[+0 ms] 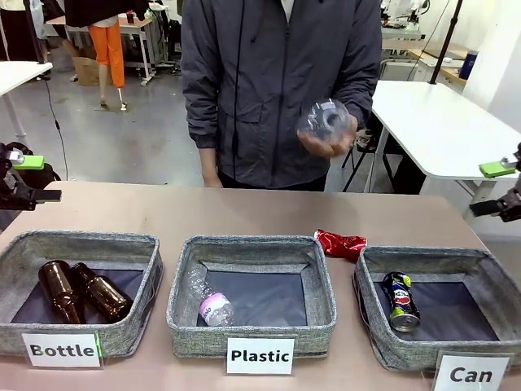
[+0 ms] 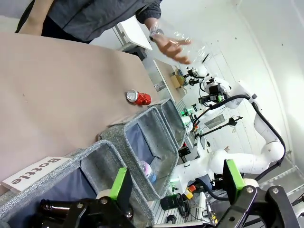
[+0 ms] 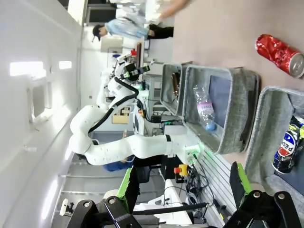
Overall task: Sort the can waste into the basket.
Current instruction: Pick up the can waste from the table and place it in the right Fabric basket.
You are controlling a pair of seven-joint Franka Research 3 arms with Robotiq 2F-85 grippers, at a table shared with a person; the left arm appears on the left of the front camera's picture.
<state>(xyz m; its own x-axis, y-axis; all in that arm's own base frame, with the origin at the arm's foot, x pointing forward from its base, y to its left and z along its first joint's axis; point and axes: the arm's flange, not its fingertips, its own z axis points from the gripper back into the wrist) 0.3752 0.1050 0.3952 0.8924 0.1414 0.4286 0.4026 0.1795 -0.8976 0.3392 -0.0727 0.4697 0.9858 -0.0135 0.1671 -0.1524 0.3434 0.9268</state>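
Closest to me, three grey bins are sitting in a row, and the basket [image 1: 407, 352] marked "Can" is already holding the dark blue-black can [image 1: 400, 300], which is lying on its side on the lining. The crushed red can [image 1: 340, 243] is lying on the table just behind that basket's far left corner, and just beside the far corner of the Plastic bin [image 1: 252, 326] too. Both pincers are hanging released and empty, the left gripper [image 1: 37, 179] and the right gripper [image 1: 491, 188] waiting well apart at the table's sides. To my eye the trouble is sitting in that tight spot: fingers coming down could be catching a fabric rim, or nudging the shiny, crumpled can so it's rolling away or tipping into the wrong bin. The person's hand [image 1: 319, 147] is holding a clear plastic bottle [image 1: 326, 120] above the table, so a reaching arm could be meeting it
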